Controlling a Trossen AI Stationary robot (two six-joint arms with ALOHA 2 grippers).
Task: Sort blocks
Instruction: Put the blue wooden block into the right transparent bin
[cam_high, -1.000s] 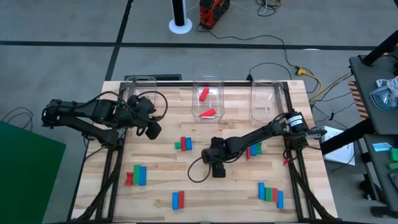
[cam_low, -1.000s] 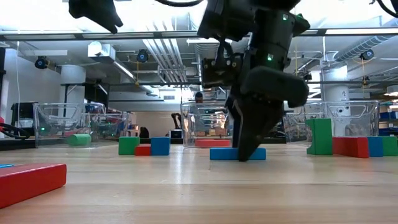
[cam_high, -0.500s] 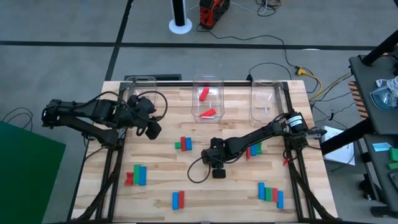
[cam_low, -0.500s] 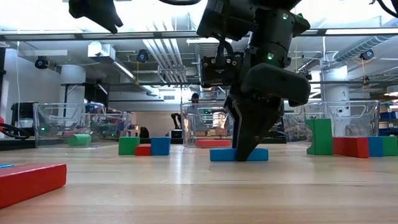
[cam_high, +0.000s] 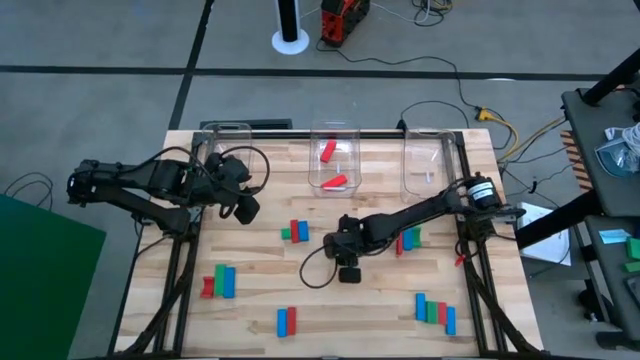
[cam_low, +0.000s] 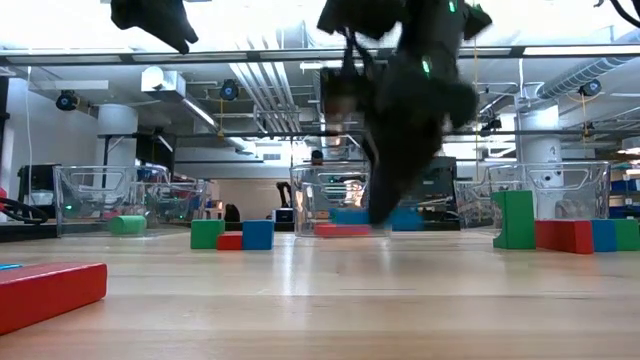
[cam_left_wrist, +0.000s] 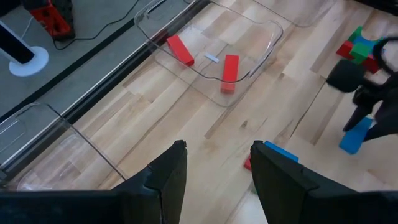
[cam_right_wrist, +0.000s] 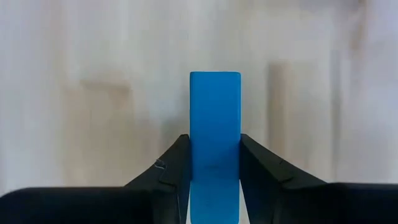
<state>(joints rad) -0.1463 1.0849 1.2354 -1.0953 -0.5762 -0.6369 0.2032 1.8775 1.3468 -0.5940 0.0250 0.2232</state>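
Note:
My right gripper (cam_high: 347, 264) hangs over the middle of the table, shut on a blue block (cam_right_wrist: 214, 118). In the low view the block (cam_low: 350, 216) floats above the wood. My left gripper (cam_high: 240, 207) is raised over the far left of the table, open and with nothing between its fingers (cam_left_wrist: 217, 180). Loose red, green and blue blocks lie flat in small groups (cam_high: 295, 232) (cam_high: 408, 240) (cam_high: 218, 282) (cam_high: 286, 320) (cam_high: 434, 311). Two red blocks (cam_high: 330, 165) lie in the middle clear bin (cam_high: 333, 130). My right gripper pinches the blue block's two long sides (cam_right_wrist: 214, 158) between its two fingers. The fingers (cam_low: 385, 190) point down and lie across the block. The block hangs level, lifted clear of the table.
Three clear bins stand along the far edge: left (cam_high: 222, 130), middle and right (cam_high: 430, 150). The left bin holds a green block (cam_low: 127, 224). A red block (cam_low: 45, 290) lies close to the low camera. Bare wood stretches along the table's near middle.
My right gripper has risen with the blue block, which was lying flat on the table and now hangs clear of it, still level. The gripper has also drifted slightly toward the table's left edge.

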